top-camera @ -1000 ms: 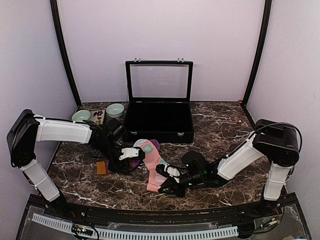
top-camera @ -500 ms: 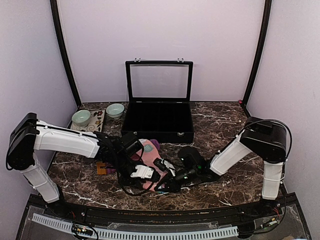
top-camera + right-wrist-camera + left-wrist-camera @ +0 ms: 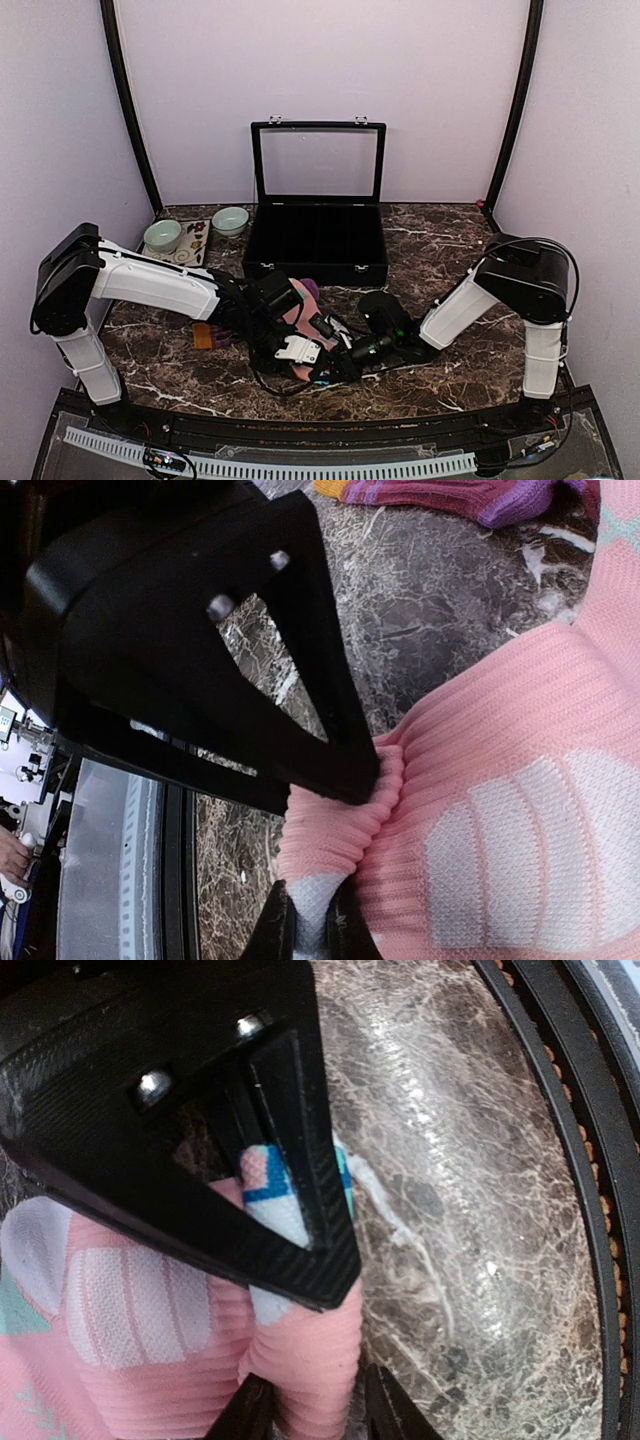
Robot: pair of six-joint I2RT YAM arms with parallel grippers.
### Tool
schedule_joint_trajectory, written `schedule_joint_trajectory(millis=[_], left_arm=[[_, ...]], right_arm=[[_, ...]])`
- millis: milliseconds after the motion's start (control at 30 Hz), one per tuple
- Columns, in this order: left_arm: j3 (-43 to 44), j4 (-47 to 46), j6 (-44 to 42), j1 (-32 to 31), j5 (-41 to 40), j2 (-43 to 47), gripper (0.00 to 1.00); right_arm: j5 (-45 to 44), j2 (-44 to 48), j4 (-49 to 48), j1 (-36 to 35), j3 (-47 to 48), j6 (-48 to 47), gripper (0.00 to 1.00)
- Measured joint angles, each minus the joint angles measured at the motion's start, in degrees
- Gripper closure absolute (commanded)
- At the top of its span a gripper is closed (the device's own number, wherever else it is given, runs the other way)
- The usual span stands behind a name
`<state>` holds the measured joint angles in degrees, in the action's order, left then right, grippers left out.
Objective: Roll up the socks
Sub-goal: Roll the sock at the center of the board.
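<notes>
At the far left back corner of the marble table (image 3: 450, 260) I see a pale green bowl (image 3: 162, 235) on a tray (image 3: 193, 243) of small bits I can't make out, with a second bowl (image 3: 230, 220) just beside it. My left arm (image 3: 150, 282) reaches low across the table toward the middle. Under its forearm lies the maroon sock (image 3: 205, 336), its orange cuff poking out on the left side and its purple toe showing beyond the arm near the front of the black case (image 3: 318, 245). The case stands at the back centre with its lid up. The left gripper (image 3: 300, 352) sits at the near end of the salmon-pink sock (image 3: 150, 1360). On the left wrist camera, its fingers are closing on the ribbed pink cuff, with the fabric bunched into folds between them. The sock itself lies flat on the table in the middle, running from the case front toward me, touching the maroon one. Right against the left tool, the right gripper (image 3: 335, 358) meets the same end of the sock from the other side. Its wrist camera shows it pinching a fold of the pink ribbing, with the white-patched part spreading away to the right. The right arm (image 3: 470, 305) stretches back to its base at the right edge.
</notes>
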<state>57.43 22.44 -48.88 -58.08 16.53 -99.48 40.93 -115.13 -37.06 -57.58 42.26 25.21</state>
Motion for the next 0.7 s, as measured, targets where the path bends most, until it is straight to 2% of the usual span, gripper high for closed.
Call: schedule_joint_trajectory(millis=[167, 300, 367, 467, 500, 567, 600, 700], left_arm=[[0.7, -1.8, 0.0, 0.0, -0.9, -1.9, 0.74], [0.8, -2.3, -0.3, 0.0, -1.2, -2.2, 0.85], [0.8, -2.3, -0.5, 0.0, -1.2, -2.3, 0.87], [1.2, -2.4, -1.3, 0.0, -0.5, -2.7, 0.89], [1.5, -2.5, -1.5, 0.1, 0.0, -3.0, 0.89], [2.2, -2.4, -1.9, 0.5, 1.6, -3.9, 0.9], [2.8, -2.0, -1.9, 0.8, 2.3, -4.3, 0.9], [5.2, -0.6, -4.1, 1.9, 9.9, -5.1, 0.9]], right_arm=[[0.1, 0.0, -0.1, 0.3, 0.0, 0.5, 1.0], [0.1, 0.0, -0.1, 0.3, 0.0, 0.6, 0.84], [0.0, 0.2, -0.1, 0.3, -0.2, 0.8, 0.74], [-0.2, 1.4, -1.0, 0.3, -1.6, 2.2, 0.64], [-0.3, 2.0, -1.5, 0.3, -2.2, 2.6, 0.59], [-0.7, 3.3, -2.3, 0.3, -3.5, 3.2, 0.04], [-0.8, 3.9, -2.7, 0.3, -4.2, 3.6, 0.01], [-2.4, 7.8, -4.7, 0.4, -6.9, 4.0, 0.01]])
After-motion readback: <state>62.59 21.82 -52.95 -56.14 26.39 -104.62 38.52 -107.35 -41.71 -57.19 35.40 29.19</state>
